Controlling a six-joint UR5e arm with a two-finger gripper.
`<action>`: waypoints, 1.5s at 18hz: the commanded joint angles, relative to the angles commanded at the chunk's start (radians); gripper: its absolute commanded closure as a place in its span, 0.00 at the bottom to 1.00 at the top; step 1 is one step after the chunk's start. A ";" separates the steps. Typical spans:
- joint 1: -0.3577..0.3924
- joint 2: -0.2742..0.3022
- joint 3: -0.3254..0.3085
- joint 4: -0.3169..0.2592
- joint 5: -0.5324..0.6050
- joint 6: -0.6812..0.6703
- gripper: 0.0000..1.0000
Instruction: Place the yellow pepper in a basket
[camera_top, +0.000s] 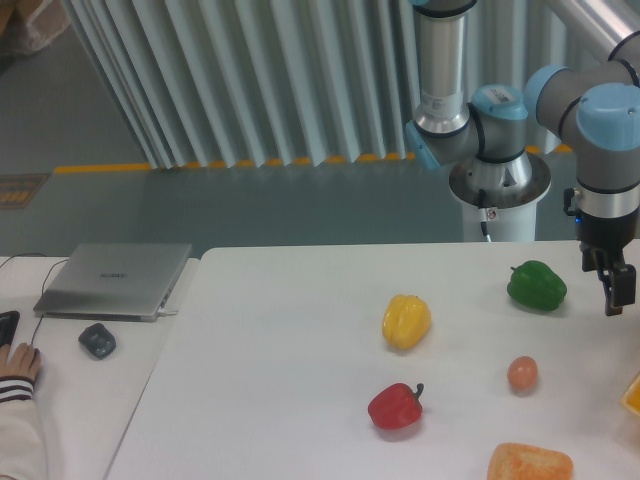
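Note:
The yellow pepper lies on the white table, right of centre, glossy and lobed. My gripper hangs over the table's far right edge, well to the right of the yellow pepper and just right of a green pepper. It points down and holds nothing. I see its fingers edge-on, so the gap between them does not show. No basket is recognisable. A yellow-orange corner pokes in at the right border, too little of it to identify.
A red pepper lies in front of the yellow one. A small brown egg-like ball and an orange textured lump sit at the front right. On the left, a laptop, a mouse and a person's hand.

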 joint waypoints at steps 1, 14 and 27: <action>0.000 0.000 -0.005 0.003 -0.002 0.000 0.00; 0.008 0.000 -0.037 0.069 -0.011 0.002 0.00; -0.009 -0.002 -0.061 0.100 -0.066 -0.381 0.00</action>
